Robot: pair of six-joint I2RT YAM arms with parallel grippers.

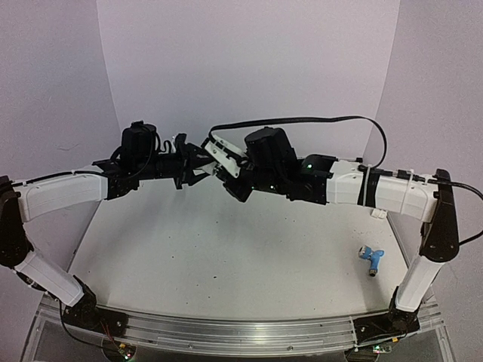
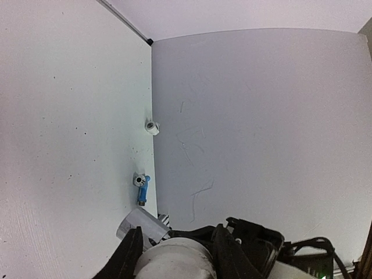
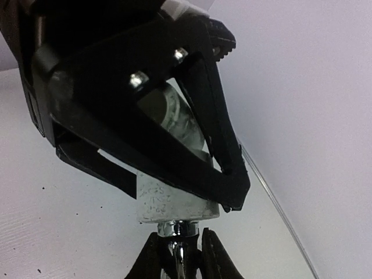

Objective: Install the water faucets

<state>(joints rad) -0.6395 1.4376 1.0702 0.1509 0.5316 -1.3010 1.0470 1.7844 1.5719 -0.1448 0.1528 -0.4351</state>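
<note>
While both arms meet high over the desk [image 1: 226,249], the right tool [image 3: 179,258] is pinched tight on the shiny silver faucet [image 3: 175,229]. The end of this faucet meets the bottom of a stubby white fitting [image 3: 174,200]. The left tool [image 2: 174,256] is squeezed around that fitting, with one black finger on each side. The blue faucet [image 1: 371,258] lies on its side on the desk, far over to the right, near the right arm's post. Another little white fitting [image 2: 152,127] sits on the desk near the blue faucet and does not touch it.
</note>
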